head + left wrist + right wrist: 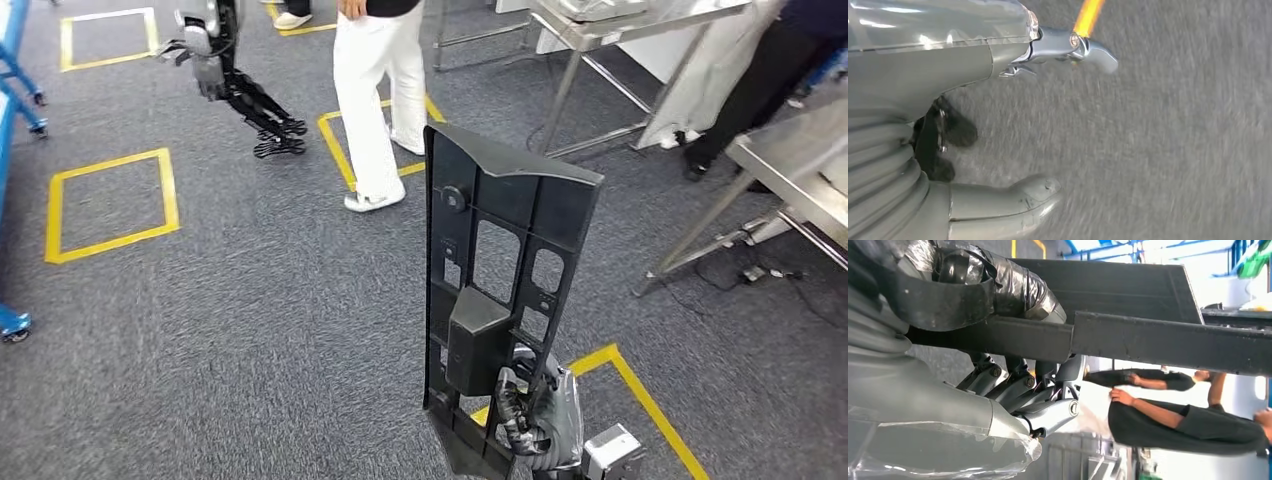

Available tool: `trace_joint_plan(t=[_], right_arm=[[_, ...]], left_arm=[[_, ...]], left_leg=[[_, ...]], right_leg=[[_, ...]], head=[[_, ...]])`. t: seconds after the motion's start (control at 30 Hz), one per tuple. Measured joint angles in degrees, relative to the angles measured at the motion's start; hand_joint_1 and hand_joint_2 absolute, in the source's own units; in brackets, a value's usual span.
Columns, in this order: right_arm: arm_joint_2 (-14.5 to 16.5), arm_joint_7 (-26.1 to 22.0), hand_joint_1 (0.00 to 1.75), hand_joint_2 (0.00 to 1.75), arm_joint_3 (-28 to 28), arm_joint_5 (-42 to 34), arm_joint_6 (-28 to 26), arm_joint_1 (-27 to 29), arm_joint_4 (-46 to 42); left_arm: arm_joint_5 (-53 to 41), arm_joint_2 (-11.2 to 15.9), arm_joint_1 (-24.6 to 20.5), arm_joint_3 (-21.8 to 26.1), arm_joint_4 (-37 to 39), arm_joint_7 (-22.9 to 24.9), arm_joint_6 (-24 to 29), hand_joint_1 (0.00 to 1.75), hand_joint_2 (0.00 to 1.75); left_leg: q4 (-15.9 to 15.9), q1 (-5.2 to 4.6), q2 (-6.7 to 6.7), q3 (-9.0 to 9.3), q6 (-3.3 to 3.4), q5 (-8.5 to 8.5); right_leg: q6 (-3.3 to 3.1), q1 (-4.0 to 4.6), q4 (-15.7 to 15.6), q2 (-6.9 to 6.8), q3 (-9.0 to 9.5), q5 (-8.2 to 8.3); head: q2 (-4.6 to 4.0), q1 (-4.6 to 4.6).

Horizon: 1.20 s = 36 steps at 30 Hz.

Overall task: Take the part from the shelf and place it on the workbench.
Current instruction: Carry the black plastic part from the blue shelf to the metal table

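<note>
The part [505, 290] is a tall black plastic panel with several cut-outs, standing upright above the grey carpet in the head view. My right hand [540, 415] grips it near its lower end. In the right wrist view the hand [998, 390] wraps the part's [1158, 335] edge, taped thumb on one side and fingers on the other. My left hand [948, 65] hangs over bare carpet with its fingers apart and nothing in it. A steel workbench [800, 170] stands at the right edge, apart from the part.
A person in white trousers [375, 100] stands ahead, just beyond the part. Another steel table [620, 25] is at the back right, with a dark-clothed person [760, 80] beside it. A second robot's dark legs [255, 100] are at the back left. Yellow squares [110, 200] mark the floor.
</note>
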Motion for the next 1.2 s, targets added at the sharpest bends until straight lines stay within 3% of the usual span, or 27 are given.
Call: trace_joint_plan(t=[0.07, 0.1, 0.13, 0.17, 0.23, 0.3, 0.33, 0.4, 0.47, 0.53, 0.6, 0.63, 0.7, 0.77, 0.83, 0.9, 0.97, 1.03, 1.1, 1.13, 1.17, 1.2], right_arm=[[0.0, 0.04, 1.75, 1.75, 0.04, 0.25, -0.45, -0.21, 0.04], [0.0, 0.05, 1.75, 1.75, 0.07, 0.37, -0.66, -0.2, 0.09], [0.0, 0.06, 1.75, 1.75, 0.08, 0.5, -0.91, -0.19, 0.13], [-0.01, 0.06, 1.75, 1.75, 0.09, 0.63, -1.15, -0.21, 0.15], [-0.01, 0.06, 1.75, 1.75, 0.13, 0.86, -1.48, -0.3, 0.15], [-0.01, 0.03, 1.75, 1.75, 0.2, 1.07, -1.51, -0.4, 0.13], [-0.02, 0.02, 1.75, 1.75, 0.25, 1.21, -1.51, -0.4, 0.13], [-0.02, -0.02, 1.75, 1.75, 0.33, 1.5, -1.54, -0.3, 0.14], [-0.01, -0.05, 1.75, 1.75, 0.51, 1.69, -1.57, -0.37, 0.15], [-0.01, -0.05, 1.75, 1.75, 0.81, 1.73, -1.59, -0.61, 0.2], [-0.01, 0.04, 1.75, 1.75, 1.02, 1.74, -1.6, -0.72, 0.43], [-0.02, 0.09, 1.75, 1.75, 1.07, 1.78, -1.61, -0.7, 0.56], [-0.02, 0.12, 1.75, 1.75, 1.14, 1.87, -1.61, -0.7, 0.72], [-0.02, 0.13, 1.75, 1.75, 1.21, 1.94, -1.61, -0.82, 0.79], [-0.02, 0.13, 1.75, 1.75, 1.27, 1.99, -1.61, -0.92, 0.81], [-0.02, 0.12, 1.75, 1.75, 1.31, 2.03, -1.68, -0.89, 0.81], [-0.03, 0.12, 1.75, 1.75, 1.31, 2.04, -1.88, -0.92, 0.82], [-0.04, 0.12, 1.75, 1.75, 1.33, 2.07, -2.15, -1.07, 0.84], [-0.05, 0.12, 1.75, 1.75, 1.36, 2.23, -2.34, -1.02, 0.95], [-0.05, 0.08, 1.75, 1.75, 1.37, 2.43, -2.42, -0.84, 1.01], [-0.06, 0.0, 1.75, 1.75, 1.38, 2.66, -2.48, -0.6, 1.06], [-0.07, -0.1, 1.75, 1.75, 1.38, 2.87, -2.53, -0.37, 1.08]], left_arm=[[0.28, -0.05, 0.72, -0.51, -0.08, -0.27, -0.15, 0.0, 1.75], [0.35, -0.08, 1.04, -0.66, -0.09, -0.36, -0.29, 0.0, 1.75], [0.36, -0.08, 1.26, -0.8, -0.1, -0.42, -0.5, 0.0, 1.75], [0.35, -0.1, 1.4, -0.93, -0.1, -0.44, -0.74, 0.0, 1.75], [0.27, -0.19, 1.56, -1.2, -0.11, -0.43, -1.12, 0.0, 1.75], [0.24, -0.26, 1.72, -1.61, -0.18, -0.26, -1.28, 0.0, 1.75], [0.29, -0.26, 1.84, -1.94, -0.24, -0.11, -1.34, 0.0, 1.75], [0.56, -0.21, 2.03, -2.7, -0.51, 0.21, -1.46, 0.0, 1.75], [0.96, -0.11, 2.29, -3.2, -0.91, 0.32, -1.52, 0.0, 1.75], [1.28, -0.02, 2.57, -3.39, -1.14, 0.37, -1.53, 0.0, 1.75], [1.38, 0.06, 2.7, -3.44, -1.18, 0.46, -1.55, 0.0, 1.75], [1.4, 0.09, 2.72, -3.45, -1.18, 0.52, -1.63, 0.0, 1.75], [1.49, 0.15, 2.73, -3.46, -1.25, 0.72, -1.9, 0.0, 1.75], [1.6, 0.18, 2.71, -3.46, -1.37, 0.92, -2.09, 0.0, 1.75], [1.65, 0.18, 2.57, -3.53, -1.48, 1.01, -2.13, 0.0, 1.75], [1.71, 0.1, 2.43, -3.67, -1.57, 1.02, -2.14, 0.0, 1.75], [1.73, -0.03, 2.41, -3.74, -1.67, 1.02, -2.19, 0.0, 1.75], [1.73, -0.08, 2.51, -3.71, -1.76, 1.08, -2.34, 0.0, 1.75], [1.57, -0.08, 2.75, -3.65, -1.8, 1.23, -2.49, 0.0, 1.75], [1.4, -0.08, 3.03, -3.66, -1.91, 1.32, -2.56, 0.0, 1.75], [1.27, -0.1, 3.45, -3.78, -2.16, 1.42, -2.65, 0.0, 1.75], [1.27, -0.14, 3.99, -4.04, -2.52, 1.55, -2.75, 0.0, 1.75]], left_leg=[[-0.02, -0.35, 1.97, -0.04, 0.29, -0.13], [-0.02, -0.52, 2.9, -0.02, 0.37, -0.22], [-0.01, -0.65, 3.76, 0.06, 0.42, -0.33], [-0.01, -0.78, 4.53, 0.2, 0.44, -0.45], [-0.04, -1.04, 5.82, 0.62, 0.31, -0.73], [-0.12, -1.13, 6.79, 0.9, -0.04, -0.95], [-0.22, -1.13, 7.33, 1.02, -0.26, -1.02], [-0.29, -1.06, 7.91, 1.48, -0.8, -1.33], [2.11, -0.97, 5.5, 0.82, -1.32, -3.13], [8.55, -0.76, 2.4, -2.16, -1.69, -6.5], [14.32, -0.59, 1.65, -5.29, -2.01, -8.2], [14.86, -0.5, 1.61, -5.85, -2.13, -7.59], [9.6, -0.25, 0.95, -3.97, -2.31, -3.42], [2.98, 0.07, -1.84, -1.22, -2.35, -0.62], [0.91, 0.04, -3.44, -0.35, -1.92, -0.57], [0.69, -0.06, -2.13, -0.29, -1.17, -0.35], [0.36, 0.07, -0.61, -0.2, -0.43, -0.12], [0.21, -0.04, 0.99, -0.18, 0.08, -0.16], [0.22, -0.26, 2.7, -0.15, 0.32, -0.38], [0.22, -0.34, 3.53, -0.06, 0.35, -0.52], [0.22, -0.41, 4.3, 0.13, 0.34, -0.69], [0.22, -0.48, 5.02, 0.41, 0.3, -0.9]], right_leg=[[0.25, -0.07, 7.1, -1.9, -3.47, -3.14], [0.23, -0.12, 8.85, -2.09, -4.3, -3.42], [0.1, -0.11, 8.37, -2.22, -3.95, -2.57], [-0.16, -0.01, 5.77, -2.49, -2.48, -0.88], [-1.13, 0.65, -2.25, -4.59, 1.97, 2.33], [-1.99, 1.41, -6.6, -6.37, 4.24, 3.21], [-2.21, 1.64, -6.86, -6.35, 4.28, 3.06], [-2.54, 1.53, -7.64, -4.97, 4.52, 3.49], [-2.88, 0.92, -8.74, -3.67, 5.13, 4.08], [-3.1, 0.52, -9.09, -2.38, 5.38, 4.35], [-3.12, 0.44, -8.97, -0.88, 5.35, 4.33], [-3.05, 0.4, -8.85, -0.08, 5.36, 4.27], [-2.62, 0.18, -8.3, 1.63, 5.39, 3.96], [-1.87, 0.06, -7.3, 3.18, 5.0, 3.44], [-1.1, -0.06, -6.7, 4.47, 4.32, 3.28], [-0.52, -0.32, -6.67, 5.41, 3.86, 3.47], [-0.06, -0.16, -4.87, 3.15, 2.88, 2.36], [0.35, 0.01, 1.11, -0.61, -0.04, -0.87], [0.61, -0.13, 7.94, -1.94, -3.51, -3.5], [0.62, -0.19, 9.21, -2.1, -4.17, -3.44], [0.5, -0.19, 8.09, -2.27, -3.57, -2.22], [0.22, -0.1, 4.99, -2.71, -1.91, -0.27]], head=[[0.0, 0.01], [0.0, 0.0], [0.0, 0.01], [0.0, 0.0], [0.0, -0.01], [0.0, 0.0], [0.0, -0.01], [0.0, -0.02], [0.0, -0.03], [0.0, -0.04], [0.0, -0.04], [0.0, -0.04], [0.0, -0.04], [0.0, -0.03], [0.0, -0.02], [0.0, -0.03], [0.0, 0.02], [0.0, 0.07], [0.0, 0.07], [0.0, 0.07], [0.0, 0.07], [0.0, 0.08]])
